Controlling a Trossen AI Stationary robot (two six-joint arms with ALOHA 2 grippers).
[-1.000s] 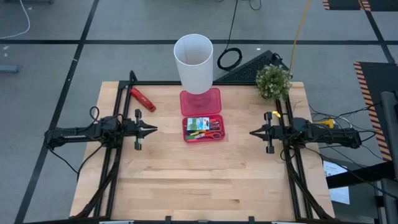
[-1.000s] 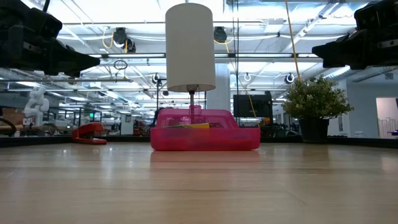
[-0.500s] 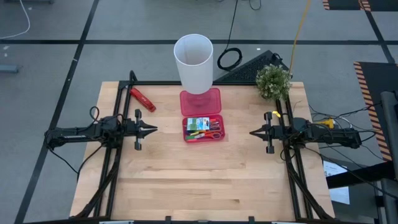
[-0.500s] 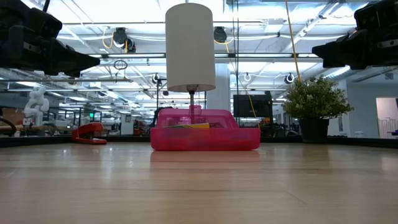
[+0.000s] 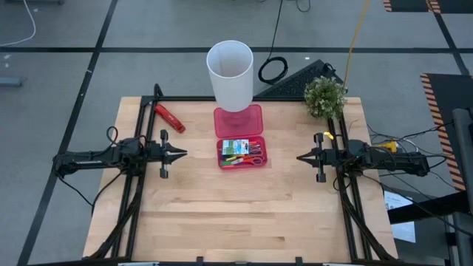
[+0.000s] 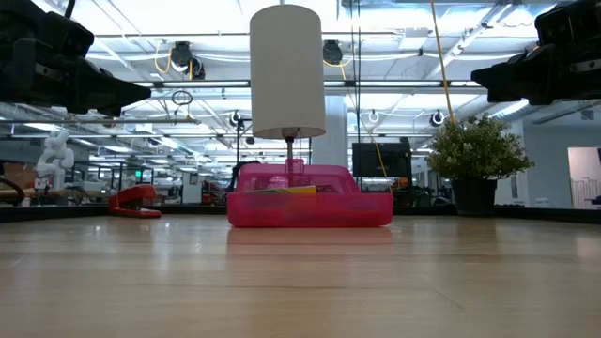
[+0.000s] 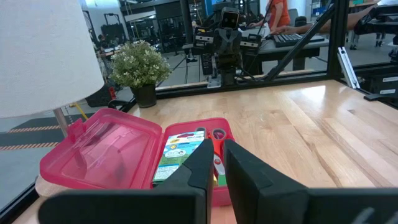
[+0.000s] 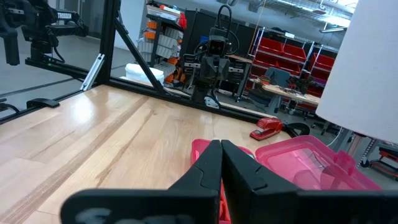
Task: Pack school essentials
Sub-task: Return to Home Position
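My left gripper (image 5: 183,154), slightly open, and right gripper (image 5: 300,157), clenched, hovered empty either side of the pink case (image 5: 241,152). The pencils (image 5: 235,159), scissors (image 5: 255,151) and packet (image 5: 234,145) lay inside the case mid-table.

The pink case (image 5: 242,151) holds pencils, scissors and a packet.

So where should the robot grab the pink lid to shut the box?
Probably the pink lid's far edge, near the white lamp. It lies open and flat behind the tray, hinged where they meet, so lifting that free edge folds it over. The left gripper, slightly open and clear, could reach in from its side.
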